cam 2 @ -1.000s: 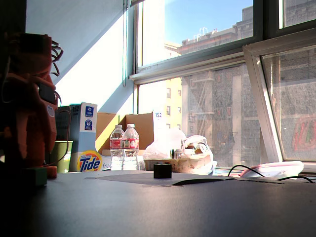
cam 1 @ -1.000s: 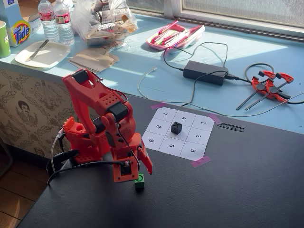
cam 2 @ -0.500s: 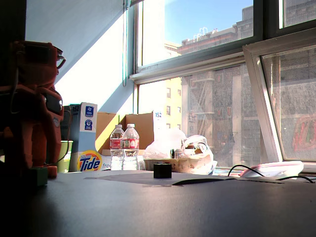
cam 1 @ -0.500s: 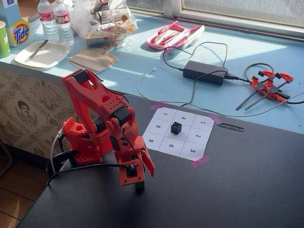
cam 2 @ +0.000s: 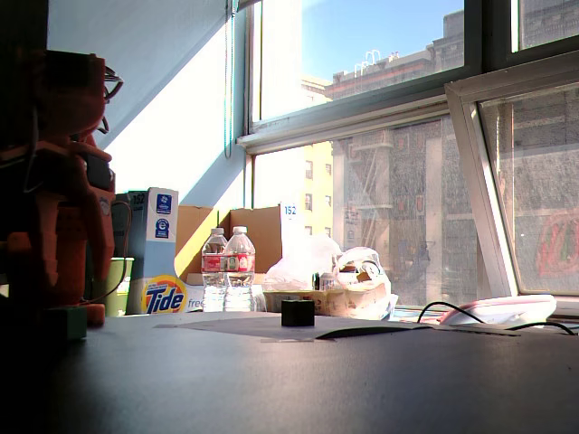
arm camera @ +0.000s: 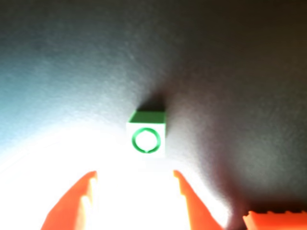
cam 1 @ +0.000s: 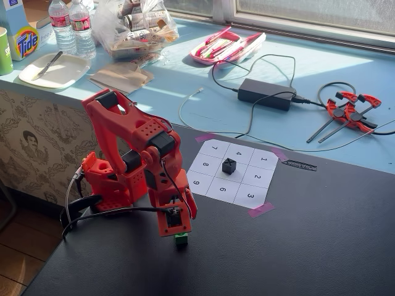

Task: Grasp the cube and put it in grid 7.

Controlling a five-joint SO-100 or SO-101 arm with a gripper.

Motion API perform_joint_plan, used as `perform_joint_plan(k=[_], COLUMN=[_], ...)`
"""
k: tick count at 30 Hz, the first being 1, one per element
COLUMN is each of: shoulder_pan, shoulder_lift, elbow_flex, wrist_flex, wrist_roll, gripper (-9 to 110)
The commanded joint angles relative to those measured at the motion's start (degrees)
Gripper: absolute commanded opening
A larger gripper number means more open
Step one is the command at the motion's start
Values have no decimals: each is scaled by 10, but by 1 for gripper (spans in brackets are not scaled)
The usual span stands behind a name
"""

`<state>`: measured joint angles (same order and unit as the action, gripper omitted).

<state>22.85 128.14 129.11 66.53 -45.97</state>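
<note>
Swung back slightly since half a second ago and poised with tool (arm camera: 134, 179) spread wide, straddling empty air just short of the cube (arm camera: 147, 133) (on the dark surface (cam 1: 296, 246), well apart from grid 7 (cam 1: 214, 148)), presumably lining up the grasp.

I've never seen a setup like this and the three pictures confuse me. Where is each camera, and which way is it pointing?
A fixed view: high up beside the table, looking down on the red arm, the numbered grid and the green cube under the claw.
A fixed view: at tabletop level, facing the window; the arm shows at the left edge.
Wrist view: on the arm, looking straight down at the cube, with the open claw tips at the bottom.
Shared: both fixed views show the black cube and the Tide box.
</note>
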Motion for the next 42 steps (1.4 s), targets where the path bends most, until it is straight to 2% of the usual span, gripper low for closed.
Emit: perform_joint_plan(k=[1, 18, 21, 24, 29, 35, 38, 42], shoulder_pan=[5, 36, 31, 22, 6, -39, -119, -297], shoulder_lift=[25, -15, -14, -10, 18, 71, 110, 137], elbow_flex=[-14, 96, 127, 144, 136, 66, 4, -98], wrist_flex=[5, -162, -194, -206, -192, -117, -39, 69], wrist_roll=[-12, -52, -63, -79, -82, -63, -38, 32], gripper=[25, 26, 23, 15, 1, 0, 0, 0])
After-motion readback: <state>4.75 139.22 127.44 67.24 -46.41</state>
